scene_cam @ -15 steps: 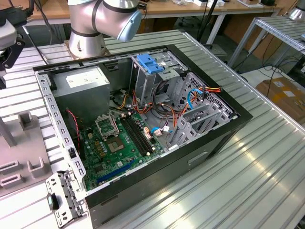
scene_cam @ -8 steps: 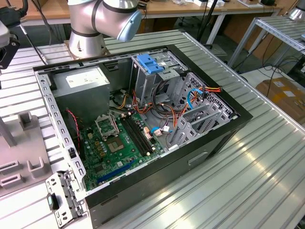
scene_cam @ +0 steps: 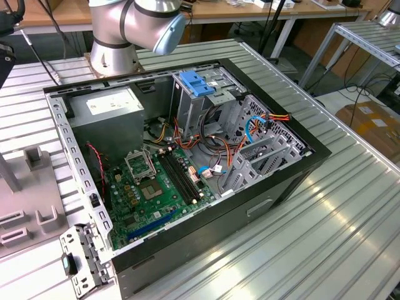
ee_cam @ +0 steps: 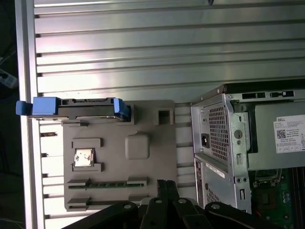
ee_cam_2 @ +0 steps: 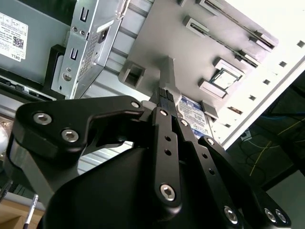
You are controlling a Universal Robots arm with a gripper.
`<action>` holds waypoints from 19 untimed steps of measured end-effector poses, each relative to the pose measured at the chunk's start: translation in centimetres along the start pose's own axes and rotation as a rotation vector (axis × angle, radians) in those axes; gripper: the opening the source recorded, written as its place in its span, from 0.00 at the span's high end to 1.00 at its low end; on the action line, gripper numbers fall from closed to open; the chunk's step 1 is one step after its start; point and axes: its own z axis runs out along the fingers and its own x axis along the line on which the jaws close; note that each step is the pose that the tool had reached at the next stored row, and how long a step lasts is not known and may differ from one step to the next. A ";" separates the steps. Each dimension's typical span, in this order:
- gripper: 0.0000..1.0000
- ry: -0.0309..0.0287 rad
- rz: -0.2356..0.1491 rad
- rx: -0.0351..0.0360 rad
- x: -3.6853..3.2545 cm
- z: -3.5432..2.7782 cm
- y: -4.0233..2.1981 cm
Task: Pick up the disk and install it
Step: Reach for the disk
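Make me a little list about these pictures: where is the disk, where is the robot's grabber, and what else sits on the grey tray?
disk: standing on its edge in a slot of the grey tray, blue rails at both ends
gripper: over the tray, apart from the disk, not holding it
also on tray: a square silver chip in its own pocket
computer case: open, lying on the metal table beside the tray, green board showing
job so far: disk not picked up, not installed

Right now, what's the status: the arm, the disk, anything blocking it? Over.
Gripper near grey parts tray, clear of the disk. Disk on edge in its tray slot, not yet picked. Processor chip sits apart; nothing on the disk.
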 end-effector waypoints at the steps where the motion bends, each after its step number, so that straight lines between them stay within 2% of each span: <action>1: 0.89 0.0000 0.000 0.0000 0.13 0.00 -0.01; 8: 0.89 0.0000 0.000 0.0000 1.18 -0.02 -0.09; 19: 0.89 0.0000 0.000 0.0000 2.06 -0.04 -0.15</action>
